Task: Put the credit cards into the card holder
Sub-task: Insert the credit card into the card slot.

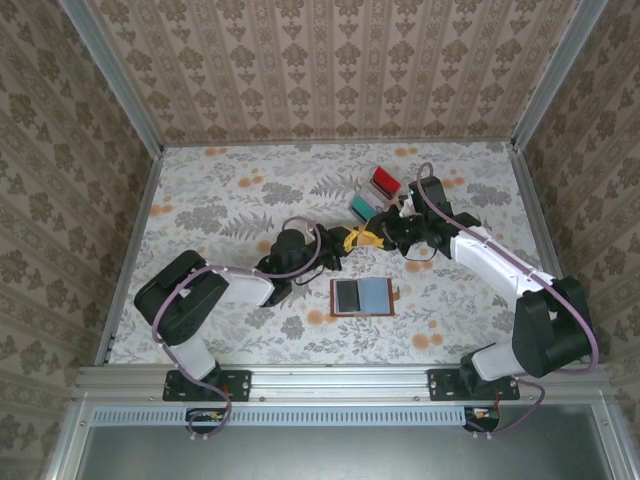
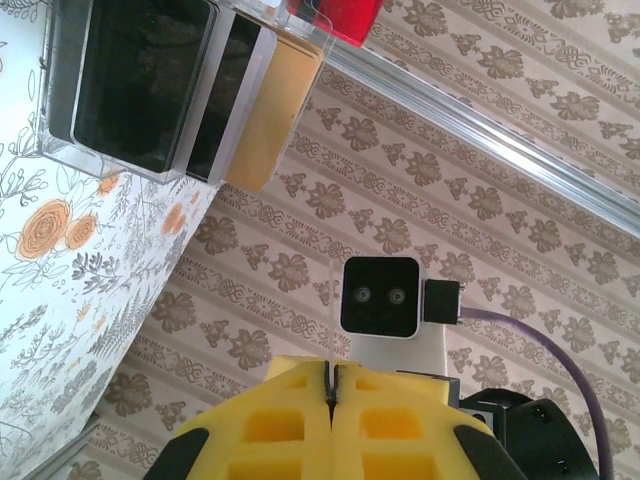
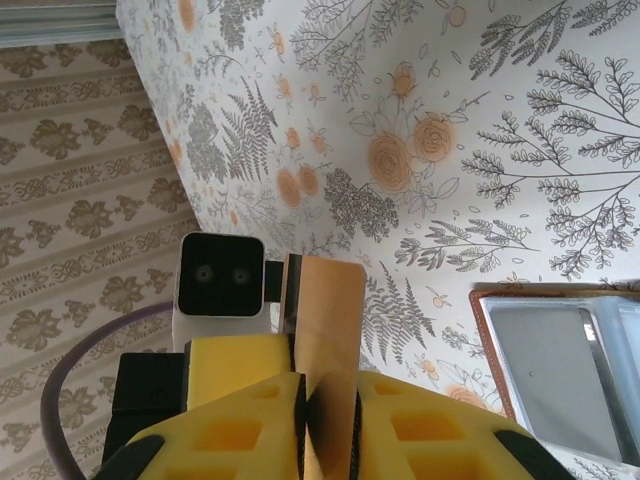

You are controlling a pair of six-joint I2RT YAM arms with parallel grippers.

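Two arms meet tip to tip over the middle of the flowered tabletop (image 1: pixel 230 200), just behind the card holder. On the left, the left gripper (image 2: pixel 332 375) points toward its partner with its yellow jaws clenched flat together; whether anything thin sits between them cannot be told. Beyond it in the left wrist view stands a clear plastic rack (image 2: pixel 140 85) with dark panels, a tan piece (image 2: pixel 275 110) and a red piece (image 2: pixel 340 15) in its slots. From above, that rack is just behind the two grippers, close to the right arm's wrist.

In the middle, nearer the arm bases, the brown card holder (image 1: pixel 362 296) lies open and flat on the tabletop, grey and blue pockets facing up, apart from both grippers.

On the right, the right gripper (image 3: pixel 325 385) has its jaws closing on a tan credit card (image 3: pixel 325 300), which stands on edge above the tabletop, sticking out toward the left arm's camera.
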